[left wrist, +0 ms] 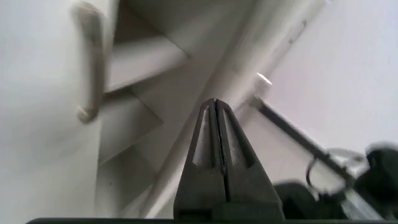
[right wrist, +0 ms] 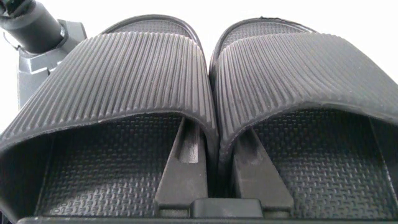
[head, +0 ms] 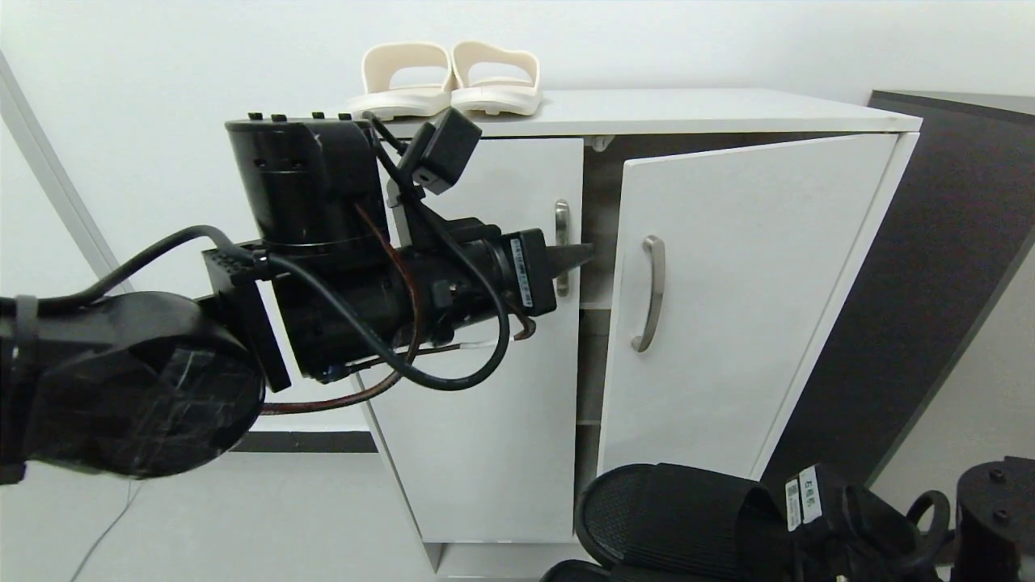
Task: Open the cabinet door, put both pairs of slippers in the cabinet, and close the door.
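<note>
A white cabinet (head: 485,404) stands ahead, its left door closed and its right door (head: 728,323) swung partly open, leaving a dark gap between them. A cream pair of slippers (head: 449,77) rests on the cabinet top. My left gripper (head: 586,252) is shut and empty, its tip at the gap beside the left door's handle (head: 562,218); in the left wrist view the fingers (left wrist: 216,124) are pressed together. The black pair of slippers (head: 671,509) hangs low in front of the cabinet. My right gripper (right wrist: 214,177) is shut on them (right wrist: 149,81), one finger inside each slipper.
The right door carries a metal handle (head: 651,291). Shelves (head: 594,307) show inside the gap. A dark panel (head: 930,267) stands right of the cabinet, against the open door's side. Grey floor (head: 242,517) lies to the left of the cabinet.
</note>
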